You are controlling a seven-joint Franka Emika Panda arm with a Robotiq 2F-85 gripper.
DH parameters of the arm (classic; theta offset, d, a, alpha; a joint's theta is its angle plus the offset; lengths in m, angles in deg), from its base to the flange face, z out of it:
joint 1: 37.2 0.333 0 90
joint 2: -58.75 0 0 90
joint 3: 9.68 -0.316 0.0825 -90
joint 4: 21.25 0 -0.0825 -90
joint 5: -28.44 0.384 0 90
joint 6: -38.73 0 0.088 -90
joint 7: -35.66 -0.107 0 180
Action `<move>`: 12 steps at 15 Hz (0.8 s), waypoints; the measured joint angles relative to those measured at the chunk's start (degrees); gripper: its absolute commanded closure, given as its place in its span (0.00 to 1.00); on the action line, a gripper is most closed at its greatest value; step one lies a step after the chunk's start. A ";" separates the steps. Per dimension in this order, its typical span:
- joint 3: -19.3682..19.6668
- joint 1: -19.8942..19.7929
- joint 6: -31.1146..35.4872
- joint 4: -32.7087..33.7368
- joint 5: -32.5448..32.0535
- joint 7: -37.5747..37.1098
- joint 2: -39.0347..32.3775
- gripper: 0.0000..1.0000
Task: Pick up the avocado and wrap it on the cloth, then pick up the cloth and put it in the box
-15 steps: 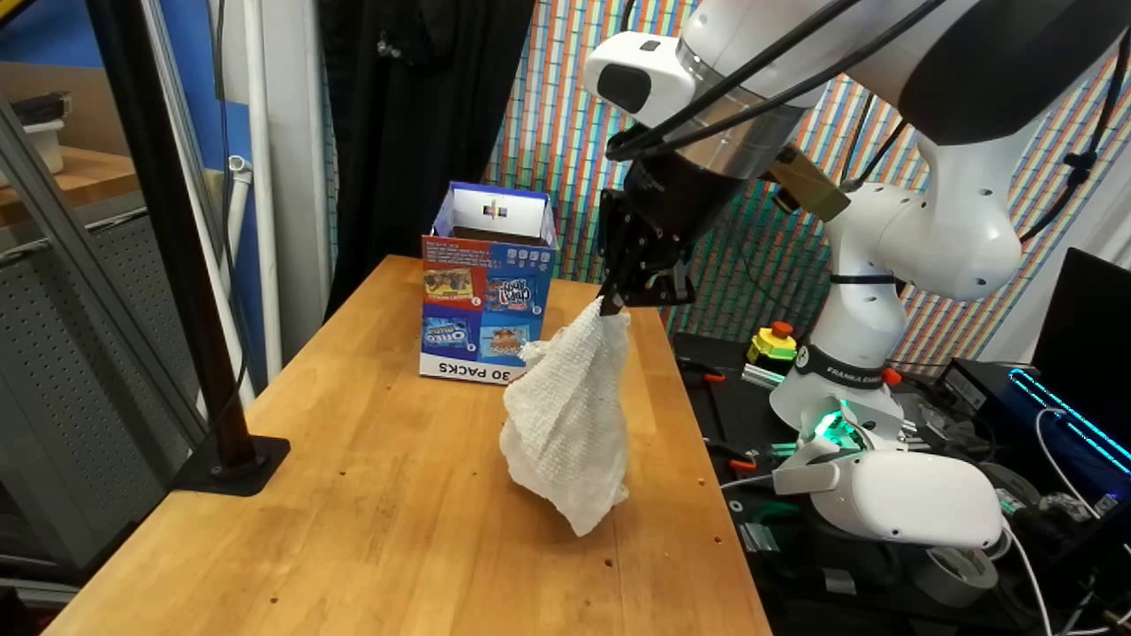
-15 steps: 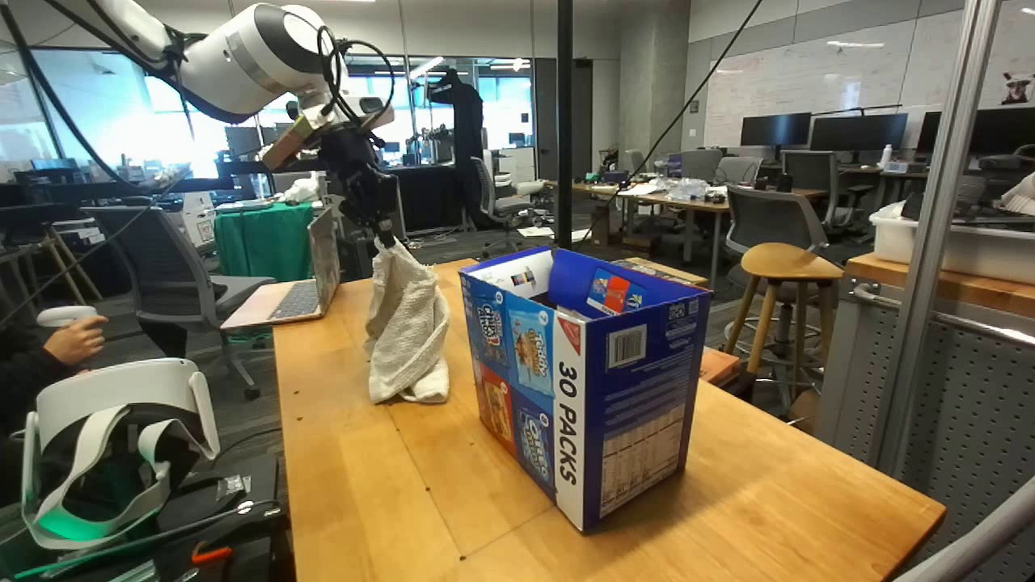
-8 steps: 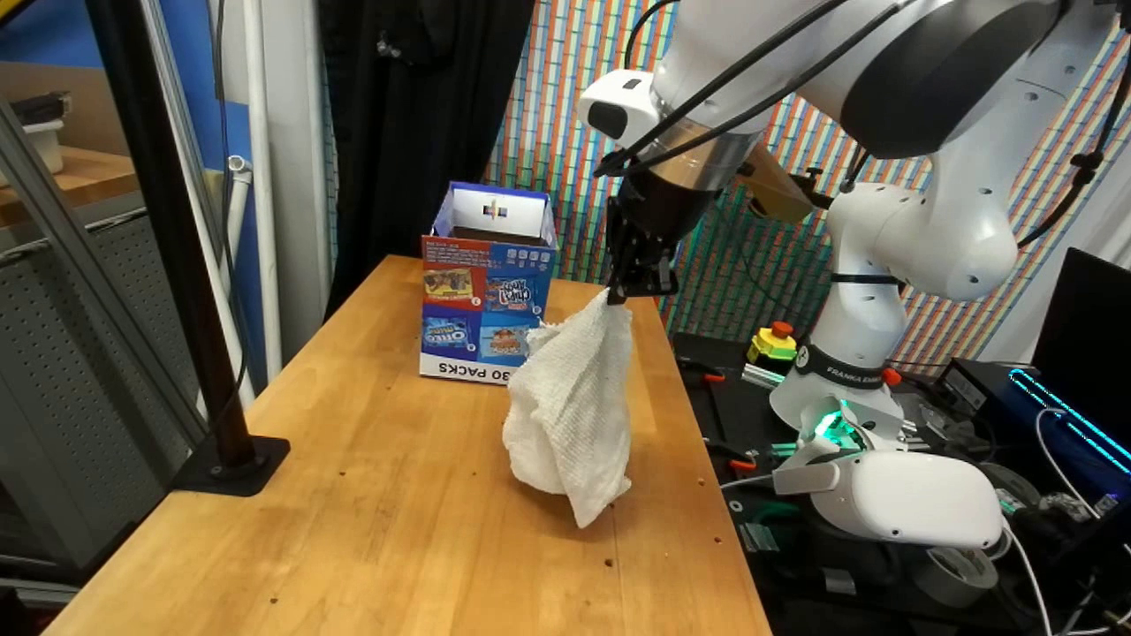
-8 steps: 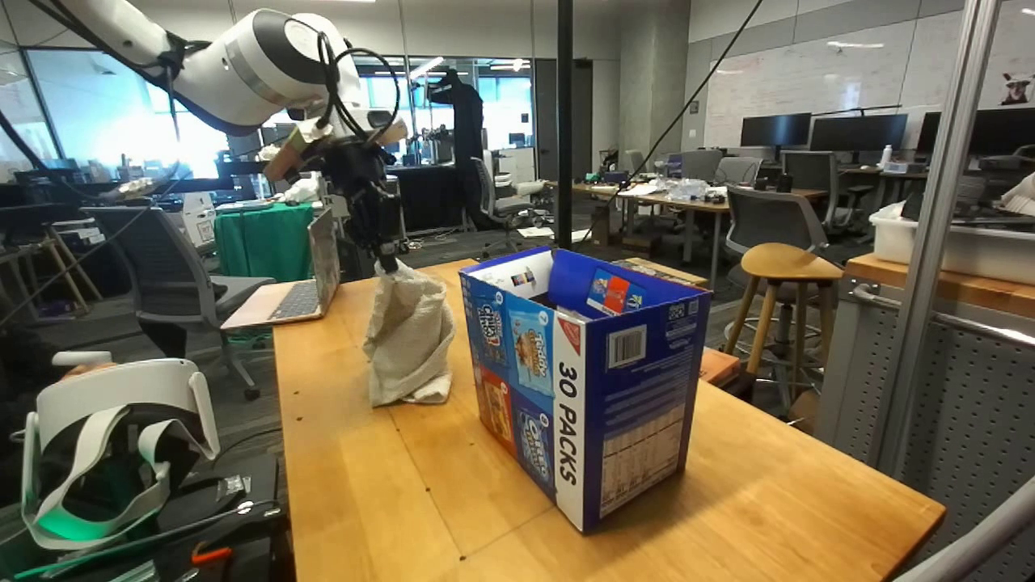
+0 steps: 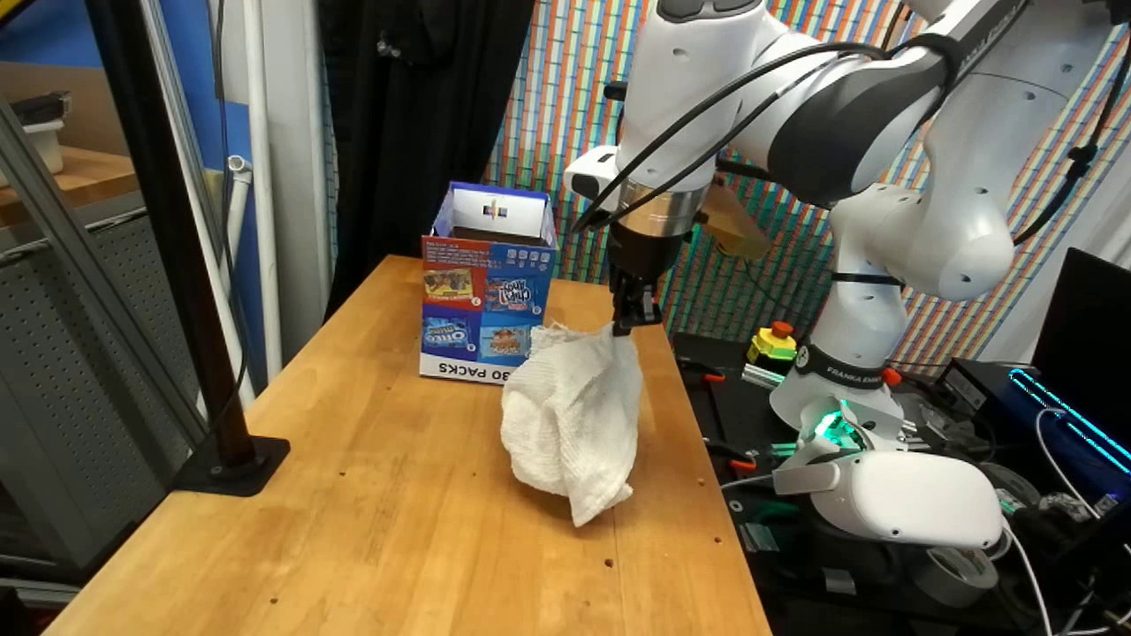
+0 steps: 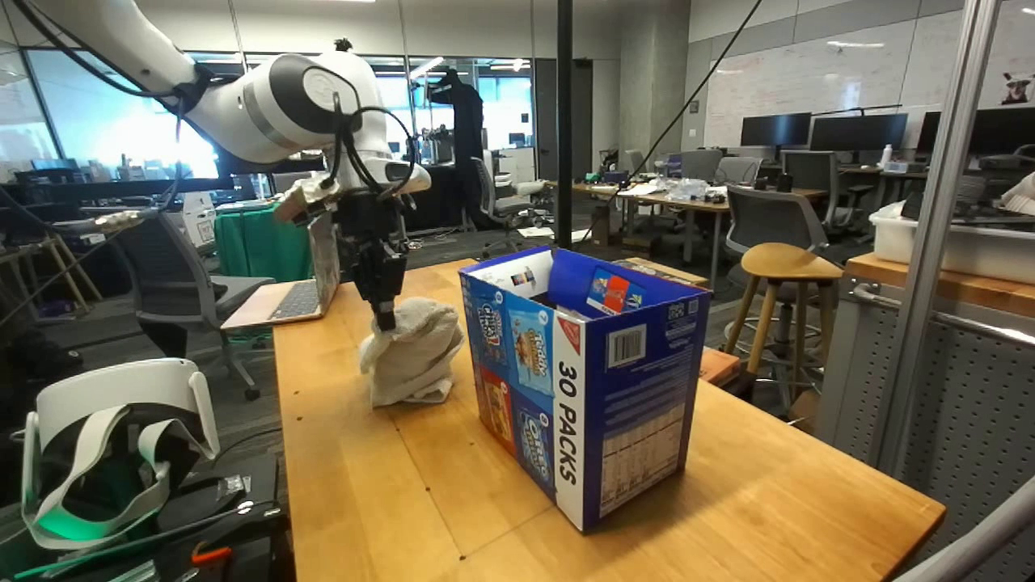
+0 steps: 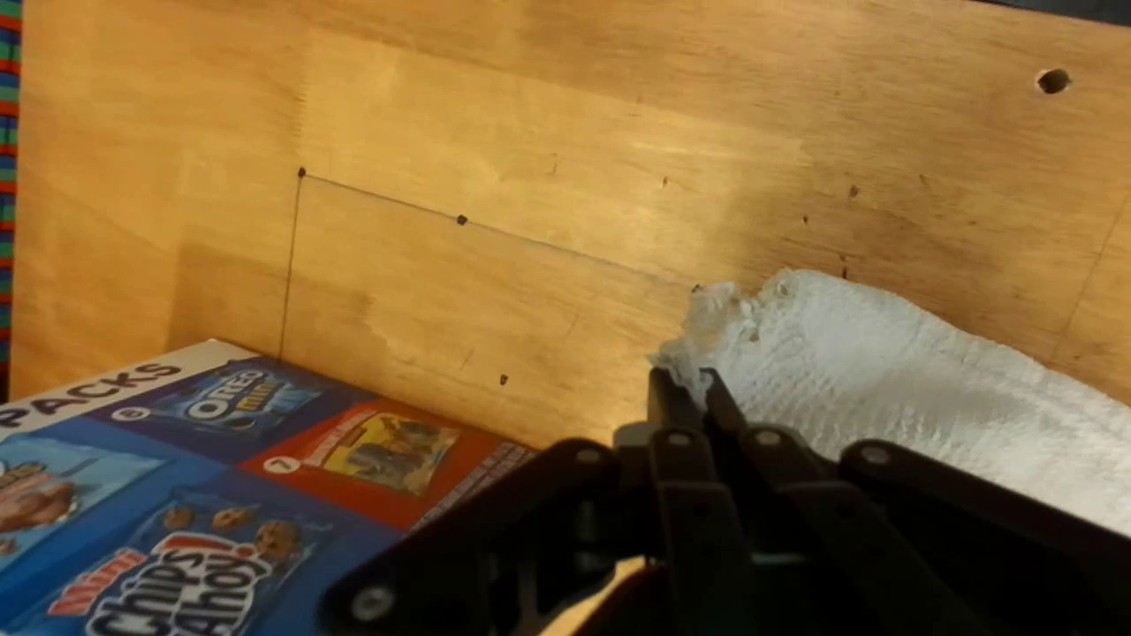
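Pincer (image 7: pixel 686 380) grips the cloth (image 6: pixel 414 356) above a wooden table (image 6: pixel 348 453), monitors (image 6: pixel 859 137) and a whiteboard (image 6: pixel 792 85) beyond

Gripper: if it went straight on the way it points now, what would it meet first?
Most likely the cloth: its folds lie just below the gripper, whose jaws pinch one edge. Beyond comes the table. The box seems off that line, though depth is unclear.
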 measured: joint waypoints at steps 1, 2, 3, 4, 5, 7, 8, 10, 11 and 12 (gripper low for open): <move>0.24 -0.32 1.28 -0.89 0.87 0.20 -0.23 0.95; 0.46 -0.62 2.59 -1.75 1.75 0.39 -0.56 0.95; 0.66 -0.90 3.84 -2.54 2.41 0.52 -1.01 0.95; 0.80 -1.16 5.02 -3.24 2.89 0.62 -1.62 0.95; 0.92 -1.40 6.04 -3.81 3.24 0.77 -2.42 0.94; 0.99 -1.77 7.26 -4.37 3.89 1.06 -4.42 0.95; 0.99 -1.85 7.51 -4.39 3.96 1.10 -5.65 0.95; 0.99 -1.85 7.58 -4.28 3.96 1.10 -8.35 0.87; 0.98 -1.84 7.59 -4.20 3.96 1.10 -9.69 0.69; 0.98 -1.84 7.59 -4.11 3.96 1.10 -10.86 0.64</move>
